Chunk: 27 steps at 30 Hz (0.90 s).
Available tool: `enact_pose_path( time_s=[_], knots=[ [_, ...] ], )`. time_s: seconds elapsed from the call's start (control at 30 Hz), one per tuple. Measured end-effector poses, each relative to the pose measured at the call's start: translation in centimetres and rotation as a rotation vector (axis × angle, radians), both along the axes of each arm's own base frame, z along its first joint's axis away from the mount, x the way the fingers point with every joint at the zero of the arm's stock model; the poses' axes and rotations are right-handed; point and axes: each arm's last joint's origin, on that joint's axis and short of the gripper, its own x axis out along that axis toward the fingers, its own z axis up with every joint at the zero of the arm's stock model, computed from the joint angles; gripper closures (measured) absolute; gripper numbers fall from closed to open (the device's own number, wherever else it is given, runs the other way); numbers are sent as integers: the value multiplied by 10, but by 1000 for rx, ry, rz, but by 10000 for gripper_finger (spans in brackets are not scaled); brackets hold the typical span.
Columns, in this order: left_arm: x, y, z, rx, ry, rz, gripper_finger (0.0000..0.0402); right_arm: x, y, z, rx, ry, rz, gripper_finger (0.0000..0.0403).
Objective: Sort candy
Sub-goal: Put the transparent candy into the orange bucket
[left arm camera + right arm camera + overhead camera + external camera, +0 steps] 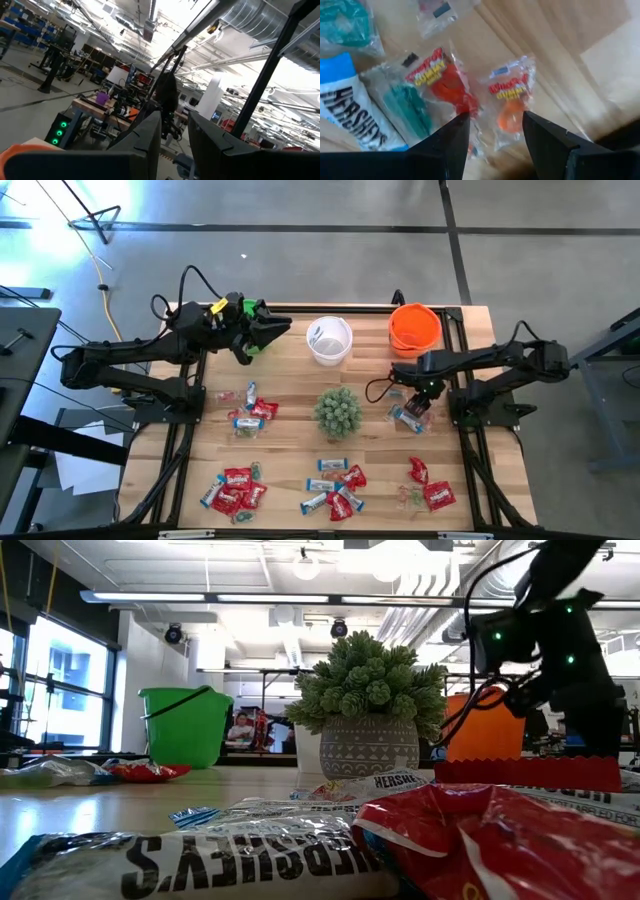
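Right gripper (492, 131) jaws part open, gripping nothing, low over small clear-wrapped gummy candies with red and orange print (512, 100) beside a blue-and-white wrapped candy (347, 100) on the wooden table (290, 395) near the orange cup (414, 326). Left gripper (270, 330) part open, empty, raised by the green cup (250, 315). More red and blue-white wrapped candies (235, 490) lie scattered in clusters along the table's front.

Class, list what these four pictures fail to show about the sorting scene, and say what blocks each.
- Green cup's inside: high view, left gripper covers it.
- Candy under the right gripper: high view, partly covered by it.
- Table: left wrist view points at the room.
- White cup: low view, mostly behind the plant.
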Motion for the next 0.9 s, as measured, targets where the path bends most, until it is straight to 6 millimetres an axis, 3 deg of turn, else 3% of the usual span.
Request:
enact_pose_path(
  time_s=[0.47, 0.9],
  knots=[
    [0, 0, 0, -1, -1, 4, 319, -5, 0, -11, -60, -7, -33, 231],
    [0, 0, 0, -2, -1, 5, 319, 5, -2, 4, -48, -10, -17, 261]
  ],
)
